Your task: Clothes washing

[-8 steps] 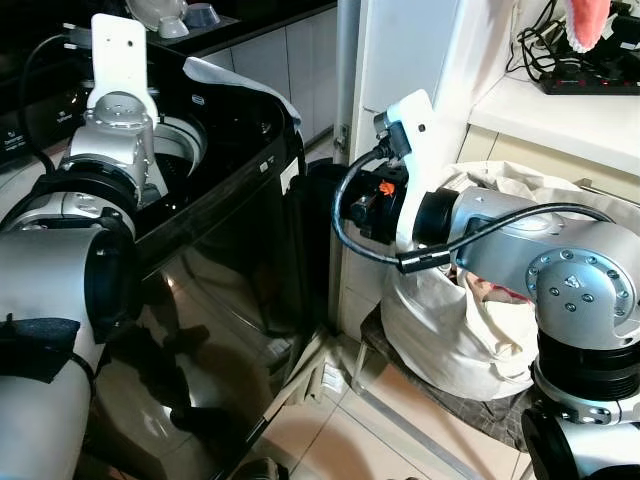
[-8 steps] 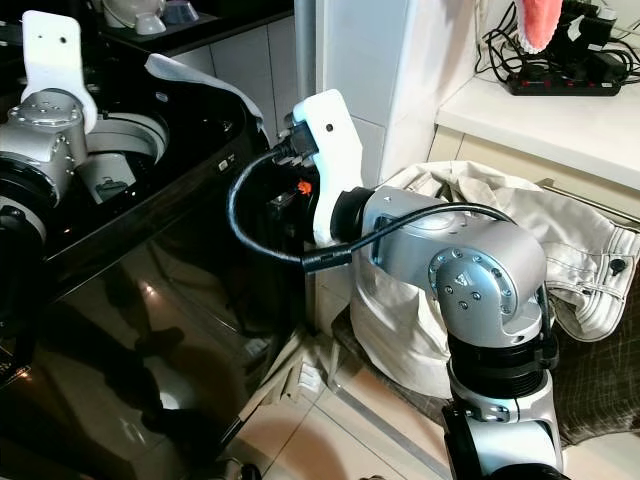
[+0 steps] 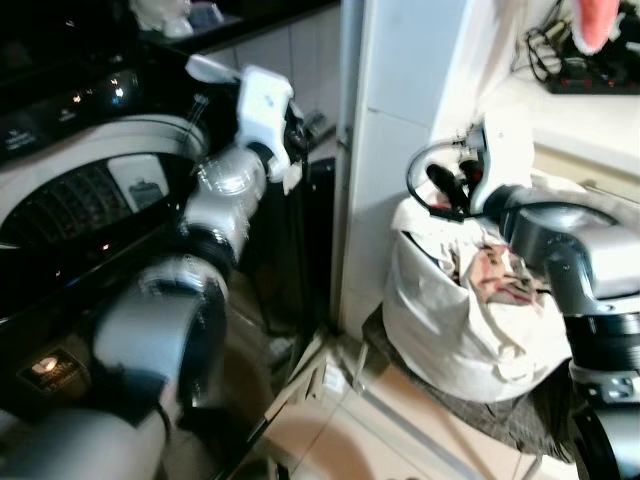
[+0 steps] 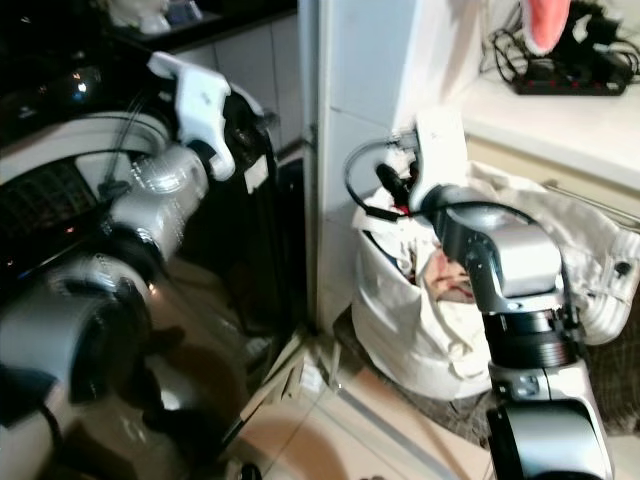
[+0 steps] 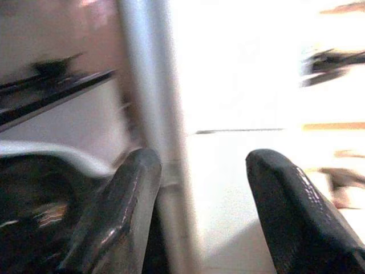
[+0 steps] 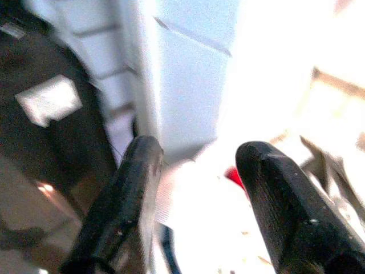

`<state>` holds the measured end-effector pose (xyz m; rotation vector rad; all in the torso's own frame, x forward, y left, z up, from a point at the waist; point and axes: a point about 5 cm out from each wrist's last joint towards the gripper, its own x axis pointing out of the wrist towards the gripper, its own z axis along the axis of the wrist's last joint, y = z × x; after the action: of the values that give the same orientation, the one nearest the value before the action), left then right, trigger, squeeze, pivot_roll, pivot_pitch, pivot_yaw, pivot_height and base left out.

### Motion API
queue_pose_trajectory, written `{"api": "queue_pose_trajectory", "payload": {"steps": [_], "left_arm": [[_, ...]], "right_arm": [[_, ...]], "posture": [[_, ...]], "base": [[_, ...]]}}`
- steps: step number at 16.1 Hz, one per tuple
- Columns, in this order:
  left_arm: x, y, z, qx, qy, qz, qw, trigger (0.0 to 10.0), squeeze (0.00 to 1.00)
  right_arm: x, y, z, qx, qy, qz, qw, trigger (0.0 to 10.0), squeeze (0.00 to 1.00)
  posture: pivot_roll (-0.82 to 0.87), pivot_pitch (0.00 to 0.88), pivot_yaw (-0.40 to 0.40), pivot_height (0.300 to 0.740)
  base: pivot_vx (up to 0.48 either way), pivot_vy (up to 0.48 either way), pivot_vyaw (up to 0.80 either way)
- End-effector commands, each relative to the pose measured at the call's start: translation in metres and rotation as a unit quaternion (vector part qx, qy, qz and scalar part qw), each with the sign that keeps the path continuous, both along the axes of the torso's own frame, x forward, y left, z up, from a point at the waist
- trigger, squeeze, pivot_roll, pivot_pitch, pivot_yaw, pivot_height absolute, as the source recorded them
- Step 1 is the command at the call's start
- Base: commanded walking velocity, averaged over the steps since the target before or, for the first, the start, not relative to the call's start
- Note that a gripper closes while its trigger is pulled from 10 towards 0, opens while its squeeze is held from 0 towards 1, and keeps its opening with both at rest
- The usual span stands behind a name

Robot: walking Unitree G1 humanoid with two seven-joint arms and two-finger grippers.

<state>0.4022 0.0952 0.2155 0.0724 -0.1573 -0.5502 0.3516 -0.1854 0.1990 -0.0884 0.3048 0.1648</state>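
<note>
Tools both spread: right tool (image 6: 197,211) above laundry bag (image 3: 450,320) rim, left tool (image 5: 199,217) beside washer (image 3: 80,200) edge.

Motion blur over both wrist views; laundry bag (image 3: 470,320) contents partly hidden behind the right arm (image 3: 560,250).

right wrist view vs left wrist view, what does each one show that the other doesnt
Right wrist view alone: the laundry bag with something red in it, under the open right gripper, and the washer's dark side. Left wrist view alone: the open left gripper, a dark counter edge and a pale cabinet front below it. Both share the white pillar ahead, blurred.
</note>
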Motion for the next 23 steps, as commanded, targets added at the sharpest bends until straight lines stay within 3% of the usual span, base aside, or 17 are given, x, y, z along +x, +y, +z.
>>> {"api": "queue_pose_trajectory", "payload": {"steps": [1, 2, 5, 9, 10, 14, 15, 16, 18, 19, 23], "left_arm": [[-0.012, -0.013, -0.001, 0.008, -0.024, -0.064, 0.998, 10.0, 0.0], [-0.016, -0.016, -0.005, 0.012, -0.025, -0.079, 0.996, 10.0, 0.0], [-0.053, -0.03, -0.041, 0.048, -0.011, -0.165, 0.985, 10.0, 0.0], [-0.077, -0.029, -0.05, 0.052, 0.013, -0.192, 0.98, 10.0, 0.0], [-0.084, -0.03, -0.052, 0.057, 0.025, -0.206, 0.977, 10.0, 0.0], [-0.102, -0.034, -0.056, 0.08, 0.053, -0.274, 0.957, 10.0, 0.0], [-0.104, -0.034, -0.057, 0.083, 0.056, -0.281, 0.954, 10.0, 0.0], [-0.107, -0.034, -0.058, 0.089, 0.06, -0.285, 0.952, 10.0, 0.0], [-0.108, -0.035, -0.057, 0.094, 0.064, -0.281, 0.953, 10.0, 0.0], [-0.109, -0.035, -0.054, 0.093, 0.067, -0.287, 0.951, 10.0, 0.0], [-0.114, -0.036, -0.053, 0.093, 0.073, -0.308, 0.944, 10.0, 0.0]], "right_arm": [[0.004, -0.011, -0.02, -0.009, 0.032, -0.018, 0.999, 10.0, 1.0], [0.004, -0.014, -0.026, -0.007, 0.042, -0.023, 0.999, 10.0, 1.0], [0.009, -0.034, -0.058, 0.004, 0.098, -0.049, 0.994, 10.0, 1.0], [0.016, -0.049, -0.07, -0.03, 0.122, -0.055, 0.99, 10.0, 1.0], [0.015, -0.054, -0.076, -0.052, 0.146, -0.055, 0.986, 10.0, 1.0], [0.009, -0.054, -0.091, -0.062, 0.204, -0.039, 0.976, 10.0, 1.0], [0.009, -0.054, -0.094, -0.064, 0.21, -0.038, 0.975, 10.0, 0.87], [0.006, -0.053, -0.099, -0.061, 0.221, -0.032, 0.973, 10.0, 0.0], [0.002, -0.051, -0.109, -0.048, 0.238, -0.023, 0.97, 10.0, 0.0], [0.001, -0.052, -0.11, -0.042, 0.241, -0.026, 0.969, 0.0, 0.0], [0.001, -0.055, -0.109, -0.044, 0.24, -0.029, 0.969, 0.0, 0.0]], "posture": [[-0.06, 0.0, 0.041, 0.74], [-0.06, 0.0, 0.041, 0.74], [-0.05, 0.0, 0.04, 0.74], [-0.04, 0.0, 0.037, 0.74], [-0.03, 0.0, 0.031, 0.74], [-0.02, 0.0, 0.028, 0.74], [-0.02, 0.0, 0.029, 0.74], [-0.02, 0.0, 0.029, 0.74], [-0.02, 0.0, 0.029, 0.74], [-0.02, 0.0, 0.031, 0.74], [-0.03, 0.0, 0.036, 0.74]], "base": [[0.0, 0.0, 0.0], [0.0, 0.0, 0.0], [0.0, 0.0, 0.0], [0.0, 0.0, 0.0], [0.0, 0.0, 0.0], [0.0, 0.0, 0.0], [0.0, 0.0, 0.0], [0.0, 0.0, 0.0], [0.0, 0.0, 0.0], [0.0, 0.0, 0.0], [0.0, 0.0, 0.0]]}}
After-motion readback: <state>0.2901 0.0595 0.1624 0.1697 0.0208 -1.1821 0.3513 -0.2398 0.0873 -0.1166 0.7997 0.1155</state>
